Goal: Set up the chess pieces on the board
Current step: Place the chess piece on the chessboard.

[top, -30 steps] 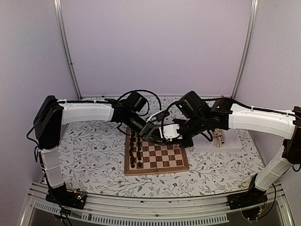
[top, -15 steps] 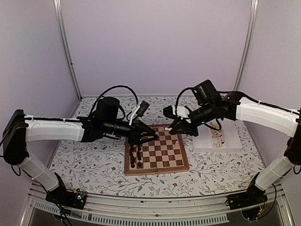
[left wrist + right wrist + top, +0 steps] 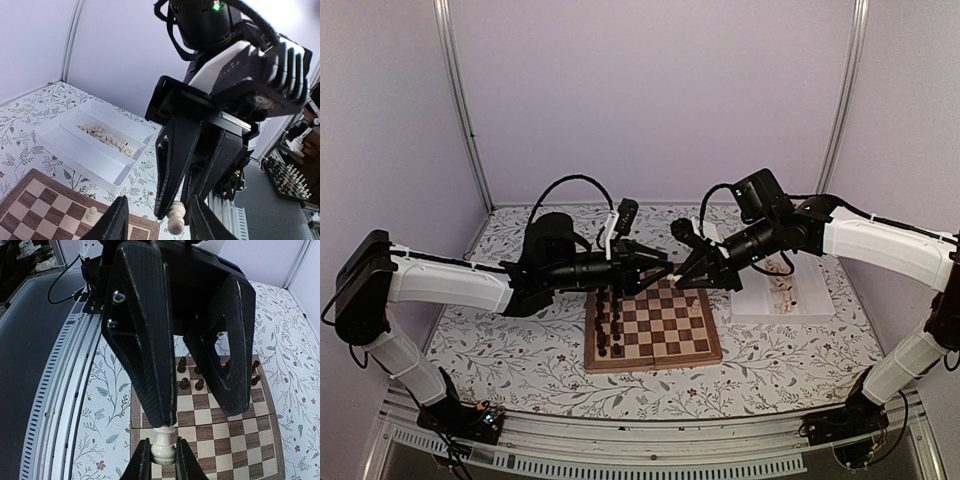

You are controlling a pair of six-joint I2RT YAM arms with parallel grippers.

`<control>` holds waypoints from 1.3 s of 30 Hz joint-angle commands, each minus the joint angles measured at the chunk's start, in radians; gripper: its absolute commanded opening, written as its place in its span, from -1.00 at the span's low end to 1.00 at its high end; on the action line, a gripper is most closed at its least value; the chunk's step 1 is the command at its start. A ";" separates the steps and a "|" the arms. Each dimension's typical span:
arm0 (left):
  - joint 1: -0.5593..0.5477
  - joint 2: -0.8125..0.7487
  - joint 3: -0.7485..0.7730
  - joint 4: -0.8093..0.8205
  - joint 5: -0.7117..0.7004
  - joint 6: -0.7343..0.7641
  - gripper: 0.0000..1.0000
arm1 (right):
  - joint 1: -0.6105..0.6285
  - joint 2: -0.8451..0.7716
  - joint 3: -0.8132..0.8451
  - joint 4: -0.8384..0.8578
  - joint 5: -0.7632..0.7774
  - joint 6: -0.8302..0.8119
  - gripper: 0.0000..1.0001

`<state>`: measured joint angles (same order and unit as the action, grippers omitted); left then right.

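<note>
**Chess piece [image 3: 162, 446] held between both arms above the board [image 3: 670, 327]**

The pale piece is in the air over the board's far side. The right gripper [image 3: 682, 278] holds it by one end, its fingers closed tight on it. The left gripper [image 3: 159, 223] faces it with jaws apart, one finger on each side of the piece, and no clear contact shows. One pale pawn [image 3: 91, 214] stands on the board near the rim. Dark pieces [image 3: 610, 320] fill the two left rows. More pale pieces [image 3: 105, 136] lie in the white tray [image 3: 810, 303] beside the board.
</note>
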<state>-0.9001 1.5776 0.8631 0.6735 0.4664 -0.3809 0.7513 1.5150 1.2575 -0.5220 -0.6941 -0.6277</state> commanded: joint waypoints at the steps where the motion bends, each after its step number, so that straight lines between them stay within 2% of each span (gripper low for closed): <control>1: -0.016 0.015 0.028 0.042 -0.013 -0.005 -0.14 | -0.009 -0.025 -0.005 0.022 -0.033 0.019 -0.80; 11: -0.016 0.029 0.037 -0.004 0.002 -0.022 -0.26 | -0.013 -0.028 0.000 0.027 -0.018 0.026 -0.80; 17: -0.016 0.040 0.043 -0.009 0.029 -0.039 -0.20 | -0.025 -0.030 0.003 0.033 -0.014 0.034 -0.80; 25: -0.016 0.064 0.076 -0.044 0.059 -0.045 -0.49 | -0.030 -0.035 0.000 0.037 -0.007 0.034 -0.81; 35: -0.016 0.085 0.102 -0.075 0.076 -0.076 -0.48 | -0.034 -0.042 -0.003 0.046 0.002 0.042 -0.81; 39: -0.016 0.088 0.108 -0.083 0.081 -0.076 -0.65 | -0.035 -0.043 -0.006 0.050 0.001 0.045 -0.80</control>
<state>-0.9043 1.6505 0.9424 0.6075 0.5259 -0.4488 0.7235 1.5101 1.2560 -0.5007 -0.6899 -0.5926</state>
